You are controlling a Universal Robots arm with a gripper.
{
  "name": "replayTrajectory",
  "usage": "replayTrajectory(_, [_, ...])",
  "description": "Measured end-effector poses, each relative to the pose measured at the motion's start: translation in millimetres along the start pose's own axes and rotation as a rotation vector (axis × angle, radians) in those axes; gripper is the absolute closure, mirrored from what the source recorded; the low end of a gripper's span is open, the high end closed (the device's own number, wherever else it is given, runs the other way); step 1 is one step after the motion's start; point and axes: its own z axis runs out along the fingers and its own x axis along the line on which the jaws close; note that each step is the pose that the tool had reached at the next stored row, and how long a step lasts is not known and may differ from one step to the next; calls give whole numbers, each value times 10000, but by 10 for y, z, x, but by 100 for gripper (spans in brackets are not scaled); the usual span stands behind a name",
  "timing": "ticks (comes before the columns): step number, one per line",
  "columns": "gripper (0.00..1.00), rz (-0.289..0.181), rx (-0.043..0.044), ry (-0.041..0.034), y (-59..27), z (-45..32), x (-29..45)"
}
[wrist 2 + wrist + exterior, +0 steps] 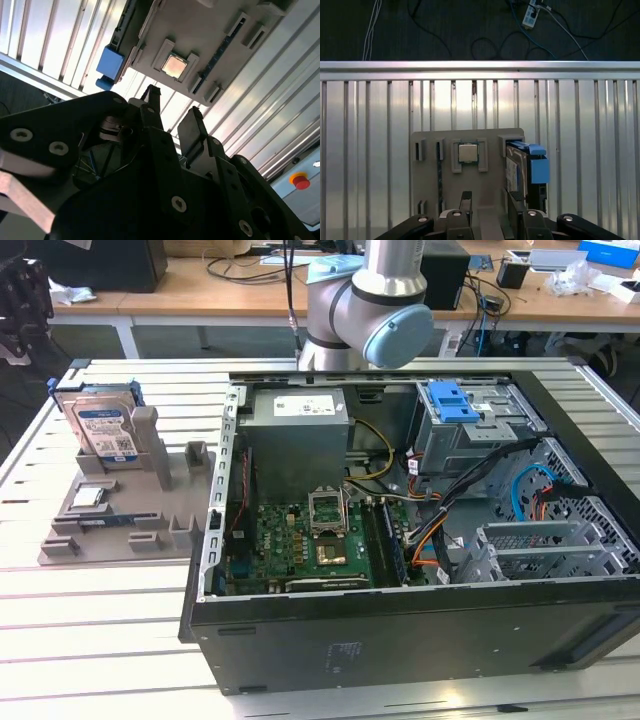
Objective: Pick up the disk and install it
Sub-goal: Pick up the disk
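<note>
Exterior view, upper left: disk (104,430) upright in holder (112,516); the gripper (489,196), open and empty, should centre squarely over its edges.

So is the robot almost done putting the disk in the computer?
No, it's at the very start. Done: nothing yet; the disk stands upright in the grey holder, outside the open computer. In hand: nothing; in the first wrist view the gripper is open and empty, pointed at the holder. Left: picking the disk up and fitting it into the computer.
</note>
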Motion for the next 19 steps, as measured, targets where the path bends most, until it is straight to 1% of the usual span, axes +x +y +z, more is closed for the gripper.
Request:
replayTrajectory(2, [58,3,0,0,0,3,-8])
replayTrajectory(4, [58,1,0,0,0,9,-32])
replayTrajectory(7, [58,1,1,0,1,20,-84])
replayTrajectory(9, [58,0,0,0,0,32,-133])
replayTrajectory(10, [58,0,1,0,0,35,-143])
replayTrajectory(19, [58,0,0,0,0,53,-185])
